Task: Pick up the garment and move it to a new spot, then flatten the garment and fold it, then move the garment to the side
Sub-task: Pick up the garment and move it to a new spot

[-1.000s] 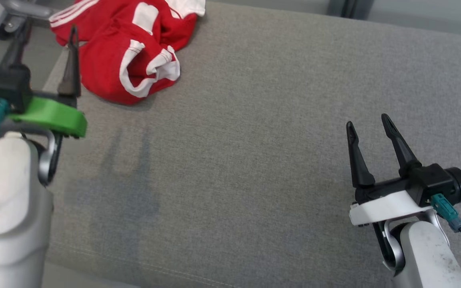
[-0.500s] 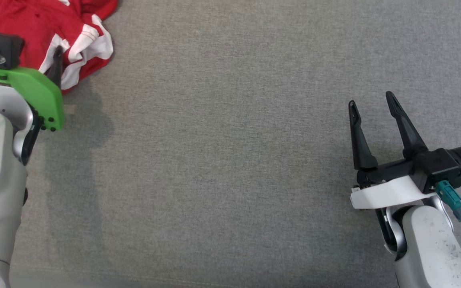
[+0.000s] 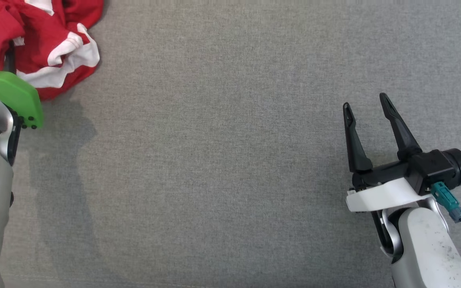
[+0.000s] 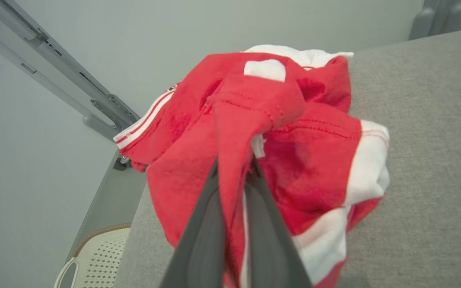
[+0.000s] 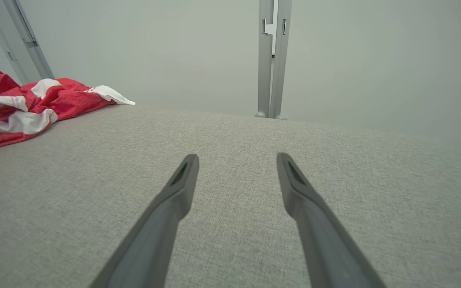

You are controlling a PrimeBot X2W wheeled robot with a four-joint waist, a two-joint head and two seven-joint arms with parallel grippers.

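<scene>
The garment point(image 3: 54, 48) is a crumpled red shirt with white bands, lying at the far left corner of the grey surface. In the left wrist view my left gripper point(image 4: 234, 168) is shut on a raised red fold of the garment point(image 4: 294, 132), with cloth pinched between its two dark fingers. From the head camera the green wrist mount point(image 3: 12, 94) of that arm sits just in front of the heap and leaves part of a dark finger showing. My right gripper point(image 3: 365, 105) stands open over bare fabric at the right, far from the garment point(image 5: 18, 104), nothing between its fingers point(image 5: 182, 180).
The grey fabric surface point(image 3: 214, 160) stretches wide between the two arms. Its left edge drops off right beside the garment, with a white perforated object point(image 4: 94, 256) below. Grey metal rails point(image 4: 74, 84) and a post point(image 5: 272, 60) stand against the pale wall behind.
The head camera has tilted and shifted, so the whole picture moved. My left gripper reached into the garment and closed on a fold of it. The right gripper stays open.
</scene>
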